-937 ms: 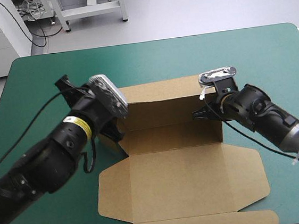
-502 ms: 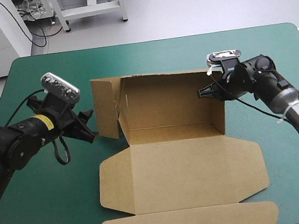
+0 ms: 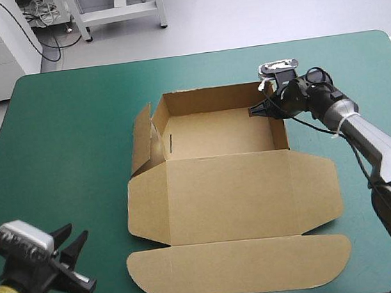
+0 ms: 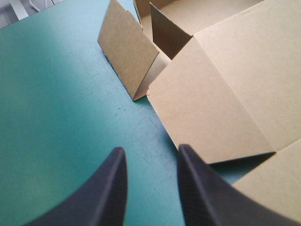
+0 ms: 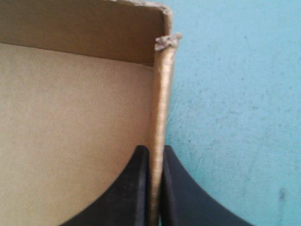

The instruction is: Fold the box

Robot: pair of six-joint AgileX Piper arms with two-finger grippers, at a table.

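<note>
The brown box (image 3: 215, 134) stands at the table's middle as an open tray, its lid (image 3: 232, 198) lying flat toward the front edge. The tray's left side flap (image 3: 142, 141) leans outward. My right gripper (image 3: 261, 109) is at the far right corner, shut on the right wall (image 5: 160, 103), one black finger inside and one outside (image 5: 155, 149). My left gripper (image 3: 79, 267) hovers open near the table's front left corner, away from the box. Its fingers (image 4: 151, 149) stand apart over the teal-green cover, with the leaning flap (image 4: 127, 52) and the lid (image 4: 225, 94) ahead.
The lid's long tuck flap (image 3: 240, 268) lies flat close to the table's front edge. Teal-green cover (image 3: 62, 146) stretches between the box and the table's left edge.
My left arm has let go of the box's left side and pulled back to the front left corner. The tray has settled flat, and the right gripper keeps its hold on the right wall.
</note>
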